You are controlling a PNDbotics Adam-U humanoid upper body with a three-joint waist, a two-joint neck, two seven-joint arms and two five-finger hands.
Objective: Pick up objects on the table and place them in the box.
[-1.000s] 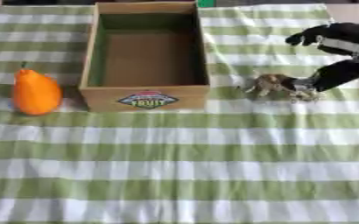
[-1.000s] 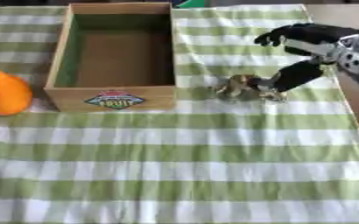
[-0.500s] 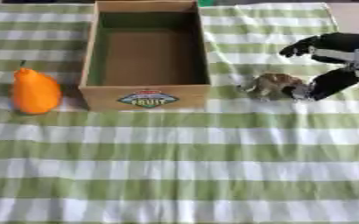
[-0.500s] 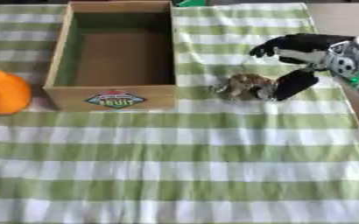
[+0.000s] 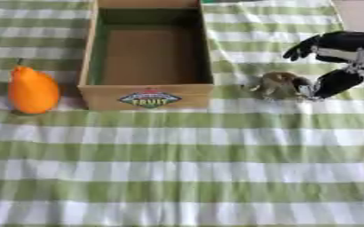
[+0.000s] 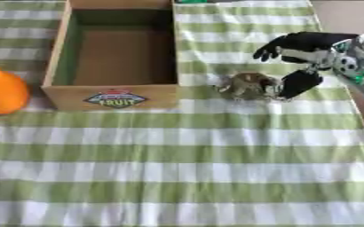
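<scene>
Two things on the desk: a small brown animal figure (image 6: 250, 85) and an orange pear-shaped fruit (image 5: 33, 90), both outside the box.
Box: the cardboard fruit box (image 5: 149, 98) sits toward the far edge, left of centre, open at the top and with nothing inside that I can see.
Figure position: just off the box's right front corner, on the striped cloth (image 5: 185, 168), standing low and squat.
Fruit position: out by the left edge, just beside the box's left wall, upright with its stem up.
Right hand: the right hand (image 6: 309, 48) comes in from the right edge and arches over the figure.
Fingers: spread apart, upper fingers (image 6: 267, 48) reaching above and beyond the figure, thumb down at its right flank. Nothing is held yet, and whether the thumb actually touches the figure I cannot tell.
Left hand: not showing in either view.
Risk one: the thumb looks set on one side only; if it closes before the upper fingers come down, the figure could be shoved left toward the box wall or tipped over.
Risk two: the figure is small and lumpy, so a pinch on a leg or the head could let it twist out on the lift.
Risk three: dragging could bunch the cloth.
Risk four: carried low, it could clip the box's right rim.
</scene>
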